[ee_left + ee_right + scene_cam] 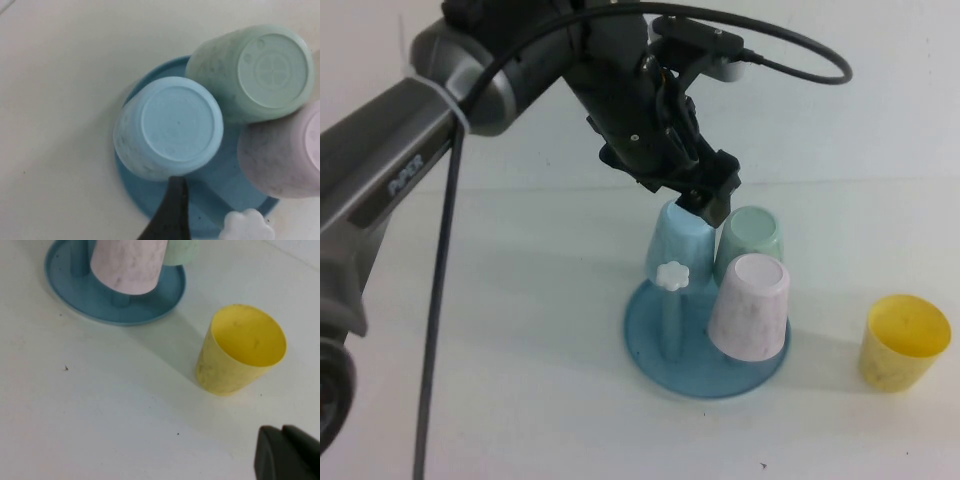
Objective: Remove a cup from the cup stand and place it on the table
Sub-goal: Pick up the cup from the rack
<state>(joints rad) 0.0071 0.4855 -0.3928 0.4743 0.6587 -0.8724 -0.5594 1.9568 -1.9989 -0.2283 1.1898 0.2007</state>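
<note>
A: While the left gripper (705,200) hangs right over the cup stand (655,345), where is the cup (677,245)?

B: Upside down on a peg at the stand's back left, beside the green cup (750,238) and pink cup (750,305).

A: Fingers?

B: One dark fingertip (172,210) shows by its base; open or closed, I cannot tell.

A: The right gripper (287,455)?

B: Low over the table (520,400), near the upright yellow cup (240,357); it is shut on nothing.

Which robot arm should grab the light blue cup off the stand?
Probably the left. The left gripper is already right above the light blue cup on the cup stand. The right gripper sits away, near the yellow cup.
</note>
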